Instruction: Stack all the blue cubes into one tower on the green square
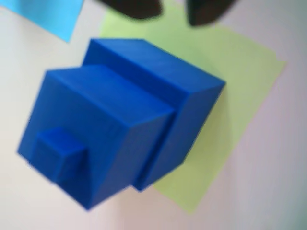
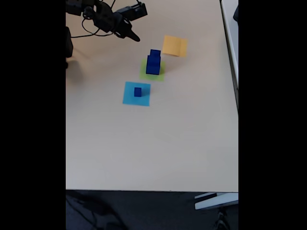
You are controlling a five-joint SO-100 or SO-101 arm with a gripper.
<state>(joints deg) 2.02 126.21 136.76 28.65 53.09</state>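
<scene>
Blue cubes [image 1: 120, 124], standing stacked just below the shut, empty gripper [image 1: 172, 9], risking toppling when adding the remaining cube [image 2: 137, 92].

In the wrist view, you see the fingers [image 1: 136, 8] as two dark blurred shapes cut off by the top edge; whether they are parted or closed cannot be told. The tower [image 1: 124, 129] hides the middle of the green square [image 1: 240, 81], and its edges are soft with blur. The light-blue square [image 1: 48, 14] is cut off at the top left corner. In the fixed view, the gripper [image 2: 130, 32] is too small to judge its jaws, and the arm runs off the picture's left side
</scene>
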